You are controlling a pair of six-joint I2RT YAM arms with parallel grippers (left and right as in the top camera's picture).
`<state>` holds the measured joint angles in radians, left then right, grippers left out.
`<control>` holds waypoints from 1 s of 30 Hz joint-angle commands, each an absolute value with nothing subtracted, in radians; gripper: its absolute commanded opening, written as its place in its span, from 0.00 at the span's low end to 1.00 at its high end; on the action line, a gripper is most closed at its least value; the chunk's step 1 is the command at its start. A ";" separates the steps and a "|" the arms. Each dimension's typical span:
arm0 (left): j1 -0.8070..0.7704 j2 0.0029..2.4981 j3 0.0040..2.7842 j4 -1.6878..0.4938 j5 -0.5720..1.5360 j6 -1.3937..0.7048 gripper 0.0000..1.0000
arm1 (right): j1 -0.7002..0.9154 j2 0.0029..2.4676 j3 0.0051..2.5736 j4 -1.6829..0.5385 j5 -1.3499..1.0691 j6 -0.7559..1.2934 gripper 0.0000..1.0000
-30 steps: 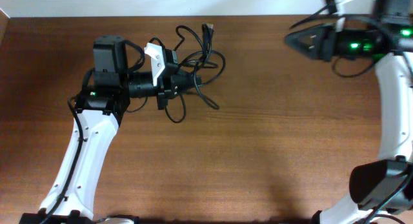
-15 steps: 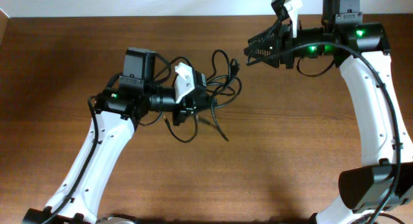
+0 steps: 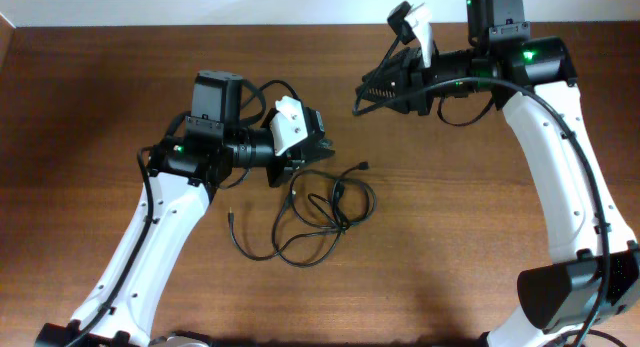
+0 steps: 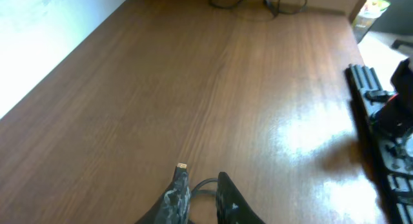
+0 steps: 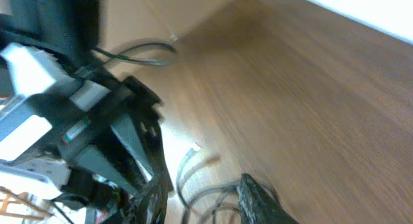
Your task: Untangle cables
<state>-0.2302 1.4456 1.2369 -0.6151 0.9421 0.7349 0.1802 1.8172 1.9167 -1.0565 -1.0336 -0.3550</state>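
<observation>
Two grippers flank the job: the left gripper (image 4: 201, 180), slightly parted and empty, hangs just beyond the cables (image 3: 322, 212), a loose tangle lying on the table (image 3: 480, 267), just released from its grip. The right gripper (image 3: 360, 97), partly open, hangs farther right, likely to take a strand.

the cables (image 3: 318, 215) are thin black cords lying on the table. they sprawl in loose overlapping loops, small plug ends sticking out.
</observation>
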 commanded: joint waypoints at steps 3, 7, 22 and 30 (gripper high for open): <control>-0.224 1.424 1.242 -0.608 0.854 0.677 0.31 | 0.171 1.797 1.919 -1.198 -0.773 -0.427 0.36; -0.196 1.424 1.243 -0.404 0.574 0.062 0.26 | 0.200 1.821 1.904 -1.380 -0.770 -0.602 0.36; 0.010 1.409 1.243 -0.197 0.728 -0.268 0.45 | 0.409 1.832 1.383 -0.981 -0.774 -0.698 0.31; 0.009 1.396 1.243 -0.173 0.860 -0.147 0.49 | 0.499 1.832 1.281 -0.844 -0.777 -0.638 0.44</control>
